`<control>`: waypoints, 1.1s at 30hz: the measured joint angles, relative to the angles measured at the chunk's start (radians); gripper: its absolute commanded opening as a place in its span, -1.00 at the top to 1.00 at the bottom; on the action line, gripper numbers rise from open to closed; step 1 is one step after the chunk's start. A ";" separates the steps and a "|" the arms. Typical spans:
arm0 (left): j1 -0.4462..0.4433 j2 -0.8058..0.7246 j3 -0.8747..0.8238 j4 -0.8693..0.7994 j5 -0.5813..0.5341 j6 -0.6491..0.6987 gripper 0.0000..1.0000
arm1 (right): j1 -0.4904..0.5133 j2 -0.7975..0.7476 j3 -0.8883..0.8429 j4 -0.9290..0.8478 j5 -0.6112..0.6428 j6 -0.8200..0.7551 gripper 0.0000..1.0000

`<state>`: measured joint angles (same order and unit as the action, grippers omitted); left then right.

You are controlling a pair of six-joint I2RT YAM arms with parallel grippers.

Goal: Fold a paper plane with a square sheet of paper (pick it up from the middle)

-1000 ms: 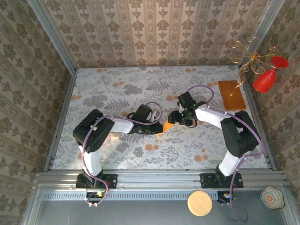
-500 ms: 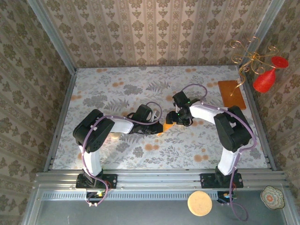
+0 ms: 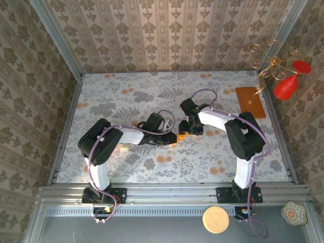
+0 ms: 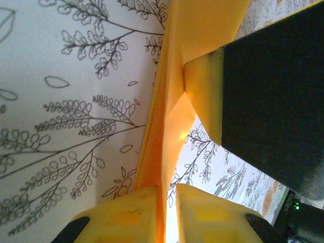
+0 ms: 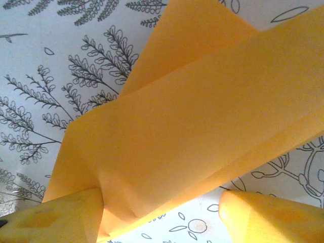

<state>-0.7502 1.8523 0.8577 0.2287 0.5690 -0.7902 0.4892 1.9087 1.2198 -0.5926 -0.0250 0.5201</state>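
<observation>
Left hand (image 4: 164,212): the two yellow fingers stand almost together with the folded edge of the sheet of paper (image 4: 158,136) running up through the slit between them, so I read it as a pinch on that edge, though a sliver of light shows in the slit and I cannot vouch for how firm it is. Right hand (image 5: 162,223): fingers wide apart and gripping nothing, the folded sheet spreading out ahead of them. One yellow finger (image 5: 50,217) touches a corner, and the left wrist view shows a finger pad of this hand pushed against the paper's side. The bright orange-yellow sheet sits at mid-table between the two hands (image 3: 182,136), already doubled into overlapping flaps, with no finished nose or wings that I can make out. Step in hand, by my judgement: a middle fold, one hand anchoring while the other pushes a flap over. The next move calls for pressing the flap flat along a straight line without dragging the thin paper out of the pinch. Surroundings: floral table (image 3: 126,96); brown board (image 3: 250,102) at the far right, untouched; red ornament on gold wire (image 3: 286,86) beyond it. Brands, labels, writing: none legible anywhere.
</observation>
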 measured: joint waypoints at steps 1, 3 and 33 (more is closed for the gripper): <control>0.000 -0.008 0.000 -0.013 -0.004 0.000 0.55 | 0.000 0.002 0.002 -0.002 0.001 0.002 -0.35; 0.000 -0.027 0.000 -0.033 -0.012 0.002 0.52 | 0.000 0.002 0.003 -0.003 0.001 0.003 -0.35; -0.002 -0.063 0.000 -0.197 -0.072 0.061 0.75 | 0.000 0.003 0.002 -0.003 0.004 0.010 -0.32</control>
<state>-0.7521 1.7889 0.8574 0.0319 0.4973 -0.7292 0.4892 1.9114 1.2221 -0.5953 -0.0212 0.5304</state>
